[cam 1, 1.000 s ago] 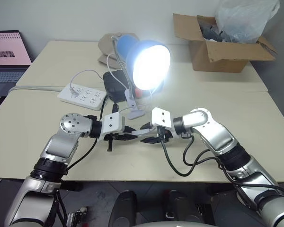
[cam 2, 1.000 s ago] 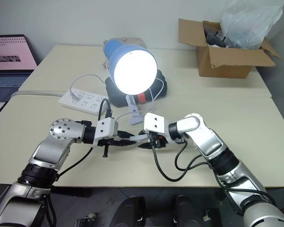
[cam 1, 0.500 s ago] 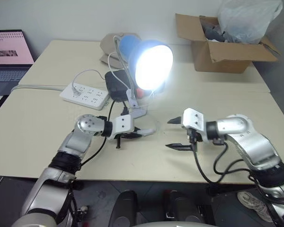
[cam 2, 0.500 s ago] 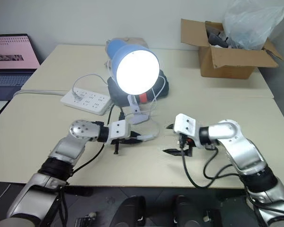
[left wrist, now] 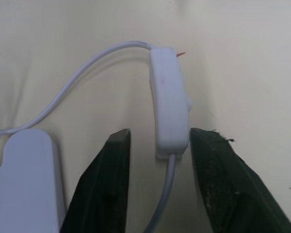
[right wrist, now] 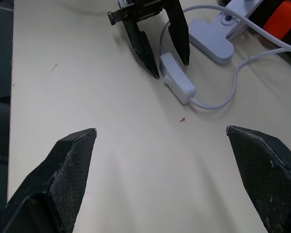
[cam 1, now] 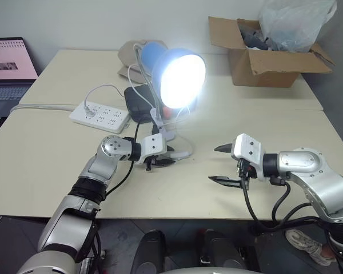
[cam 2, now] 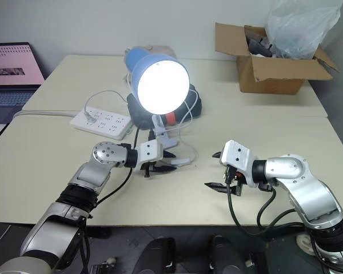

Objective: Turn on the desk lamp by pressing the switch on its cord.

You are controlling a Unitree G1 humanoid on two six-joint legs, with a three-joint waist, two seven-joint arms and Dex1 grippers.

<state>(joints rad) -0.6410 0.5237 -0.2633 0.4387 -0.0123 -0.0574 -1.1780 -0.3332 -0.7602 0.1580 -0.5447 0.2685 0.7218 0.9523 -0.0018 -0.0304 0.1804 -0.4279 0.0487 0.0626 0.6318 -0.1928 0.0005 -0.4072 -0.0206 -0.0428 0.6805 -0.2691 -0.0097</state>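
The blue dome-shaded desk lamp with its large round white bulb is lit, the shade facing toward the robot and slightly to its right; it stands on a silver flexible neck above its white clip base on the beige table. The thin white cord runs from the base in a loop to the small white oblong inline switch, which lies flat on the table just in front of the base. In the left wrist view the switch's long axis runs along the gripper's pointing direction, with cord leaving both ends. The left gripper has its two black fingers parted and straddling the near end of the switch; the fingers look close to its sides, contact cannot be told. The right gripper hovers well apart to the right, jaws spread wide and holding nothing, pointing toward the switch. A white multi-socket power strip lies to the left, an open cardboard box at the far right.
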